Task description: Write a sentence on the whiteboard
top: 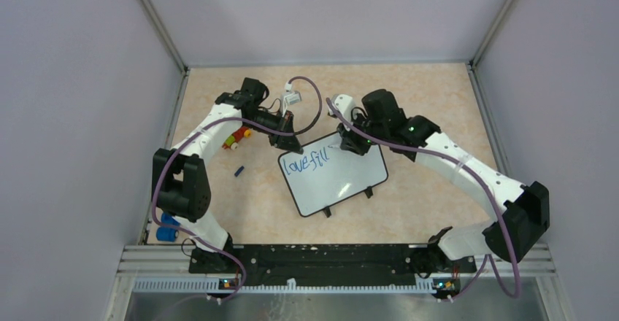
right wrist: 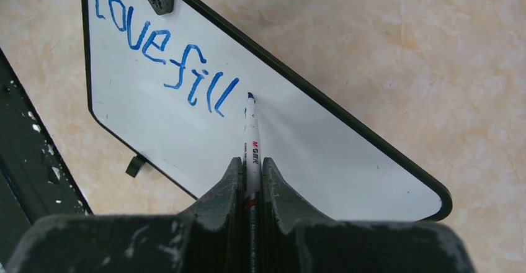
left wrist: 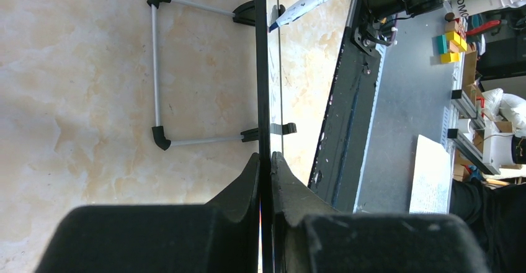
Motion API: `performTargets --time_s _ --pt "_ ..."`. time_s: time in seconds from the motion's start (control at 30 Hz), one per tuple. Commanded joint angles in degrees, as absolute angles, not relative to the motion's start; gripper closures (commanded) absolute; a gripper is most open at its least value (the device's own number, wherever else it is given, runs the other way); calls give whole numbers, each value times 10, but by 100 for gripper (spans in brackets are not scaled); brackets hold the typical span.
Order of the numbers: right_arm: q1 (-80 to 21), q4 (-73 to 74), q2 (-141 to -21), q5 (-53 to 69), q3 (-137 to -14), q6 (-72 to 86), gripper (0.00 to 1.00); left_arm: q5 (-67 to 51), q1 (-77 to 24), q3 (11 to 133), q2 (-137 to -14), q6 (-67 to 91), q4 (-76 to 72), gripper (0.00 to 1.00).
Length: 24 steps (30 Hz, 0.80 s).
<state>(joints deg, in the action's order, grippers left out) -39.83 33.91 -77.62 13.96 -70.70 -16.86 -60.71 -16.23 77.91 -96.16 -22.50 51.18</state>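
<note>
The whiteboard [top: 336, 176] stands tilted on the table, white with a thin black frame and two black feet. Blue lettering [top: 306, 163] on it reads "love fill" [right wrist: 164, 53]. My left gripper [top: 290, 143] is shut on the board's top left edge, which shows edge-on as a black line [left wrist: 261, 68] in the left wrist view. My right gripper [top: 349, 146] is shut on a white marker [right wrist: 251, 149]. Its blue tip [right wrist: 250, 96] touches the board [right wrist: 322, 155] just right of the last "l". The marker also shows in the left wrist view [left wrist: 310, 1].
A small blue cap [top: 239, 171] lies on the table left of the board. Red, yellow and green blocks [top: 235, 138] sit under the left arm. Blue objects [top: 168, 226] lie by the left arm's base. The board's wire stand [left wrist: 158, 74] rests behind it.
</note>
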Motion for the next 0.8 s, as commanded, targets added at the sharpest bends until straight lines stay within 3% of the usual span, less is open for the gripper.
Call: performTargets --time_s 0.0,0.77 --pt "-392 315 -788 141 -734 -169 100 -630 -172 793 -957 -241 518 100" --pt "-392 331 -772 154 -689 -185 100 -627 -172 795 -962 -240 519 100"
